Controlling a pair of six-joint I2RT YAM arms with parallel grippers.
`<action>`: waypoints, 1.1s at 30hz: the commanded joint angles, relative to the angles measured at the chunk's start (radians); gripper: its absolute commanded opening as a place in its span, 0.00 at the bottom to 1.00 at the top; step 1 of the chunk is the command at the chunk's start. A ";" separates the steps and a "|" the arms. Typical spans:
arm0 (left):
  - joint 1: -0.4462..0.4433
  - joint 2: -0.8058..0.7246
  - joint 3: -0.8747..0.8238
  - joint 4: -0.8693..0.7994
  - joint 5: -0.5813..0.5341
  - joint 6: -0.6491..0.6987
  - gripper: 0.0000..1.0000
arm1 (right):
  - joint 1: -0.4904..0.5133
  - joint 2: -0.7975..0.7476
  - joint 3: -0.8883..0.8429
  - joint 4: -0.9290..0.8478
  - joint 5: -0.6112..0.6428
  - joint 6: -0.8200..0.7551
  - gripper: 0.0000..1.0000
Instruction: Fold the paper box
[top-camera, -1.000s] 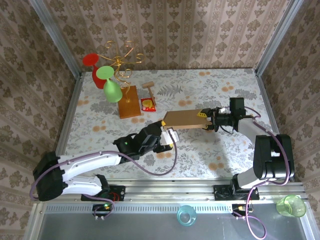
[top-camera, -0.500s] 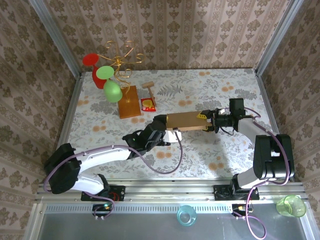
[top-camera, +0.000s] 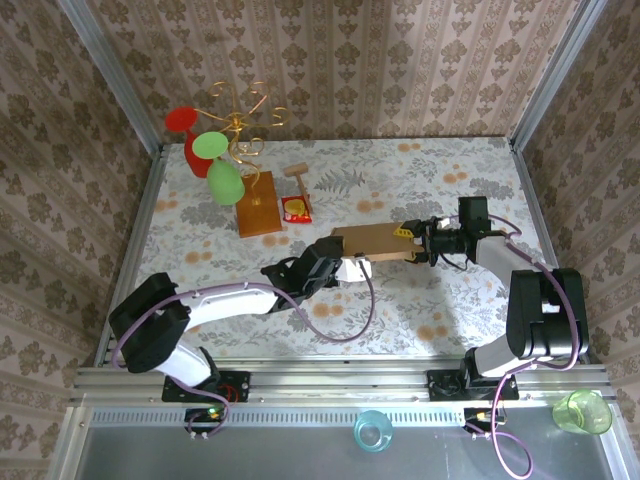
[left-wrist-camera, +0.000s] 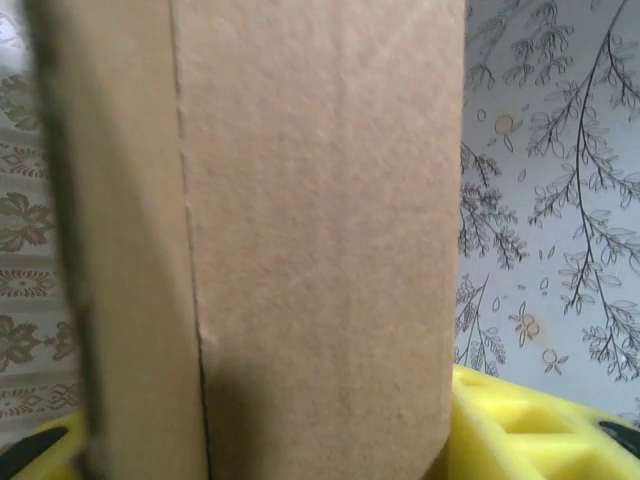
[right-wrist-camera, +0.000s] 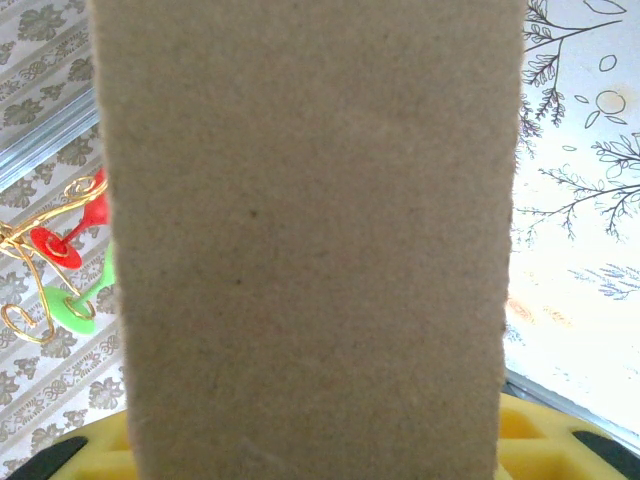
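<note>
Brown cardboard: the paper box (top-camera: 372, 241) lies over the middle of the desk (top-camera: 420, 170), between two claws. Left claw (top-camera: 342, 258) straddles its near-left end; whether it is clamped cannot be told. Right claw (top-camera: 412, 243) grasps its right end.

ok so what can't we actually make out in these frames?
- Left wrist: the paper box, close to the lens, covers the fingertips of the left gripper; clamped or not, cannot tell.
- Right wrist: the box hides where the right gripper meets it.
- Top external: box flaps and slits too small to read.
</note>
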 joint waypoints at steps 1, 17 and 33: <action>-0.009 -0.009 0.028 0.021 0.029 -0.008 0.42 | -0.002 -0.008 -0.002 0.004 -0.046 0.007 0.35; 0.057 -0.145 0.066 -0.326 0.130 -0.105 0.38 | -0.088 -0.219 0.042 -0.176 -0.003 -0.182 0.79; 0.127 -0.133 0.287 -0.900 0.350 -0.228 0.39 | 0.097 -0.920 -0.197 -0.052 0.724 -0.866 0.36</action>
